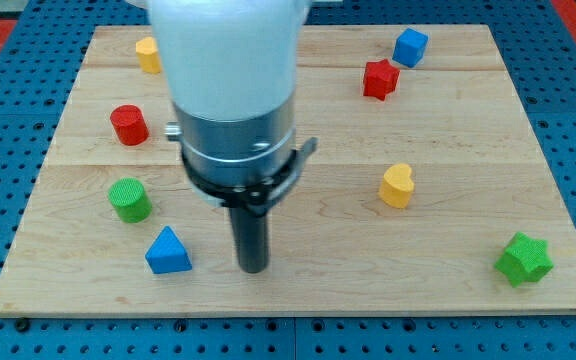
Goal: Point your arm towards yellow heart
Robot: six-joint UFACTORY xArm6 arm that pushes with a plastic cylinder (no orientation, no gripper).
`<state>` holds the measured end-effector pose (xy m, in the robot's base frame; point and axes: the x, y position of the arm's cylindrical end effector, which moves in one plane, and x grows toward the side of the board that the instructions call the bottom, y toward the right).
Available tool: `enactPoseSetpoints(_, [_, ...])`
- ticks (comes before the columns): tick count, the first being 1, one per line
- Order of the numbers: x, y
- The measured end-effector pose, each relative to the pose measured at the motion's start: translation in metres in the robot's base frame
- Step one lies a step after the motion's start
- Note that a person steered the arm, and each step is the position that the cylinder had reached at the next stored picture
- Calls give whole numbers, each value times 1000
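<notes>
The yellow heart (396,185) lies on the wooden board (448,240) right of the middle. My tip (253,268) rests on the board near the view's bottom, well left of and a little below the heart. The blue triangle (168,251) lies close to the left of my tip. The arm's white and grey body hides the board's top middle.
A green cylinder (129,199) and a red cylinder (128,125) lie at the left. A yellow block (148,54) sits top left, partly behind the arm. A red star (379,79) and a blue cube (410,46) lie top right. A green star (524,258) sits bottom right.
</notes>
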<state>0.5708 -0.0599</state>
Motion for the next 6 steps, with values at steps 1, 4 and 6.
enactPoseSetpoints(1, [1, -71])
enactPoseSetpoints(4, [-2, 131])
enactPoseSetpoints(6, [-55, 243])
